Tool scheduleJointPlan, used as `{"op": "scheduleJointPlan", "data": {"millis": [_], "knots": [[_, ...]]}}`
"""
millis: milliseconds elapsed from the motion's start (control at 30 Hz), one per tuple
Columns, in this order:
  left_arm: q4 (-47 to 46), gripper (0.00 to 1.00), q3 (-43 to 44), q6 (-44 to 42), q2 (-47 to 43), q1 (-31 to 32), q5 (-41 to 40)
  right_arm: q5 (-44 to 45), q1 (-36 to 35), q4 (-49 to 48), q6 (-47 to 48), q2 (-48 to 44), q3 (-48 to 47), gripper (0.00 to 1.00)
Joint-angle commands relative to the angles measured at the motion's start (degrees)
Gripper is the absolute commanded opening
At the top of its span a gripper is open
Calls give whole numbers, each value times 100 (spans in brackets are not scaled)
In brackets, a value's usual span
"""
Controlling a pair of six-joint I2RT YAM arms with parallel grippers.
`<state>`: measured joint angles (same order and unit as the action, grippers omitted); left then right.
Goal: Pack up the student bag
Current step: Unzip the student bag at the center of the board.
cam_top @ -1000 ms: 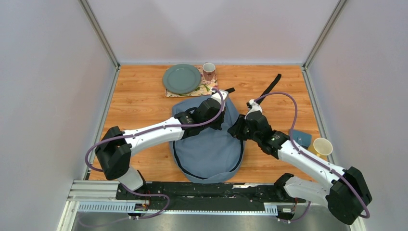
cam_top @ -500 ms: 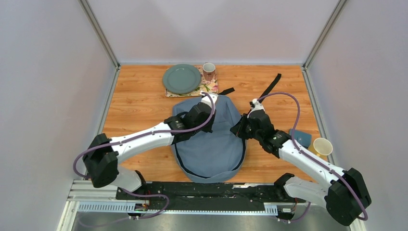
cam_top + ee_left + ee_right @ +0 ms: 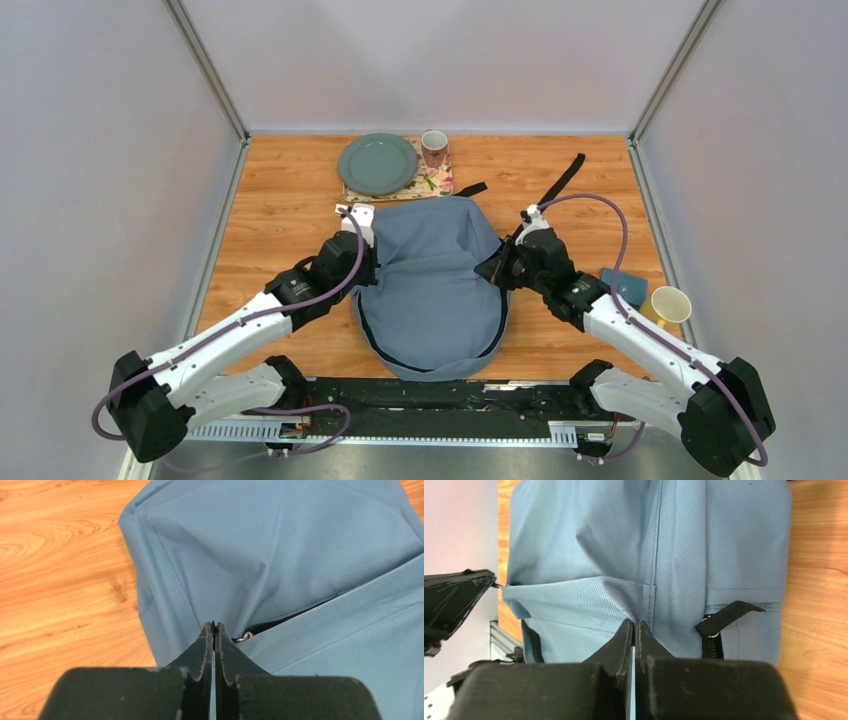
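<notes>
- The student bag is laid flat on the tabletop, apparently being opened.
- The left claw is clamped on its zip pull and the right claw on its fabric.
- The zip pull is already being drawn.

The student bag runs off our left wrist view; the right arm half hides a teal object.
</notes>
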<state>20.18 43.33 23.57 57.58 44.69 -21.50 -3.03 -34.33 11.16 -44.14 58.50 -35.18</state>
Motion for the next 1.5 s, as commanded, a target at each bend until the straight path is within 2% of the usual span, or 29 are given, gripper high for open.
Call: {"op": "scheduleJointPlan", "data": {"millis": [0, 133, 300, 467, 633, 733, 933, 1033, 1100, 1133, 1200, 1233, 1333, 1467], "knots": [[653, 0, -255, -143, -423, -390, -663, 31, 84, 36, -51, -163, 99, 0], [697, 0, -299, -64, -441, -531, -566, -145, 84, 62, -103, -269, 143, 0], [1093, 0, 17, -2, -37, -944, -321, -312, -21, 97, -253, -576, 187, 0], [725, 0, -114, 103, -63, -1199, 628, -339, -92, 211, -253, -577, 152, 0], [680, 0, -465, 463, -203, -1199, 1007, 56, -101, 772, -69, -726, -146, 1], [698, 0, -825, 824, -545, -1199, 1033, 118, -101, 1010, 72, -840, -296, 6], [197, 0, -1625, 1500, -1117, -1199, 1297, -154, -92, 1187, 116, -884, -630, 12], [65, 8, -1784, 1686, -1284, -1199, 1227, -233, -100, 1248, 64, -946, -762, 20], [56, 14, -1793, 1694, -1320, -1199, 1183, -199, -92, 1318, 72, -981, -858, 22], [56, 21, -1784, 1677, -1337, -1199, 1165, -190, -100, 1380, 72, -1024, -885, 25], [38, 29, -1723, 1651, -1346, -1199, 1183, -111, -92, 1424, 81, -1077, -912, 27], [47, 36, -1705, 1642, -1346, -1199, 1192, -67, -92, 1459, 98, -1130, -929, 28], [82, 45, -1644, 1615, -1372, -1199, 1122, 126, -92, 1555, 116, -1227, -921, 29], [214, 50, -1565, 1519, -1434, -1199, 1007, 294, -92, 1767, 178, -1341, -947, 33]]}}
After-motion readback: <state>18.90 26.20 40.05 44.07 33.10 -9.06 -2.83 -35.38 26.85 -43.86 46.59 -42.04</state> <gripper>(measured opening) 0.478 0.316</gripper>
